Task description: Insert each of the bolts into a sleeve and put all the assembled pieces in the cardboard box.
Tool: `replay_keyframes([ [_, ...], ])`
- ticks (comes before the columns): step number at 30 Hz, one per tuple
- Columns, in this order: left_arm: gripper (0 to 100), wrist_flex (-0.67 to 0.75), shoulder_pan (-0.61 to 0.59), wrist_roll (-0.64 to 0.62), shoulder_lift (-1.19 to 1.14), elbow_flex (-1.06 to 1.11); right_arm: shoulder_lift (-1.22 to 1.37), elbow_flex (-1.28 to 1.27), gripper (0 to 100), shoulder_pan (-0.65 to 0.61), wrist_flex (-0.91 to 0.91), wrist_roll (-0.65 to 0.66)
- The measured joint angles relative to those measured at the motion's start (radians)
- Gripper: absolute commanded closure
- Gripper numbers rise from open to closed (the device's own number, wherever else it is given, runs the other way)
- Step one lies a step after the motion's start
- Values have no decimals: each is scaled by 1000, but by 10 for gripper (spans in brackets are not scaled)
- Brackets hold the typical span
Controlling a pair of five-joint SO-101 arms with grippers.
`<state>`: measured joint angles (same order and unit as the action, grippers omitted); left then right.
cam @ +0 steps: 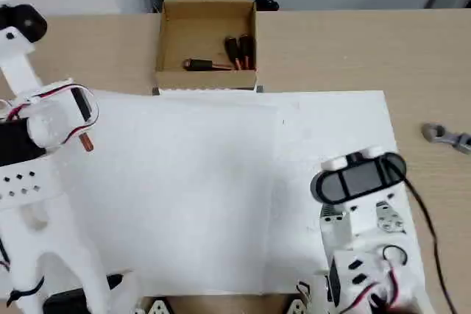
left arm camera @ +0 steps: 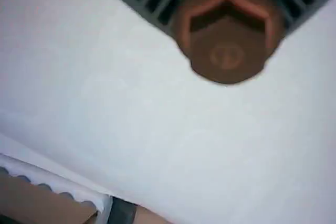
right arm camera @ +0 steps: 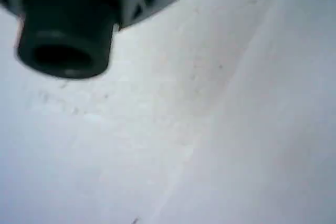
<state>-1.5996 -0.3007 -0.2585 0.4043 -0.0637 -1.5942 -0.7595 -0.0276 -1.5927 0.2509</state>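
On the left, jaws clenched around a copper bolt [cam: 86, 141], near the left edge of the white sheet [cam: 221, 182]. On the right, jaws clamped on a black sleeve [right arm camera: 65, 35], over the sheet. In the cardboard box [cam: 171, 34] at the surface's far side, three assembled pieces [cam: 239, 51].
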Motion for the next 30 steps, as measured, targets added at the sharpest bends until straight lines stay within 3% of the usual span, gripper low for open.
replay_keyframes([
  [6, 994, 18, 0, 0, 0, 0, -20, -210, 994, 5, 180, 3],
  [12, 994, 104, 31, 0, 0, 0, -32, -460, 995, -17, 493, -14],
  [18, 994, 238, 166, 0, 2, 54, -29, -758, 995, -226, 888, -249],
  [21, 994, 330, 209, 0, 0, 107, -29, -810, 995, -334, 1054, -292],
  [30, 994, 517, 347, 0, 0, 252, -29, -815, 995, -517, 1146, -302],
])
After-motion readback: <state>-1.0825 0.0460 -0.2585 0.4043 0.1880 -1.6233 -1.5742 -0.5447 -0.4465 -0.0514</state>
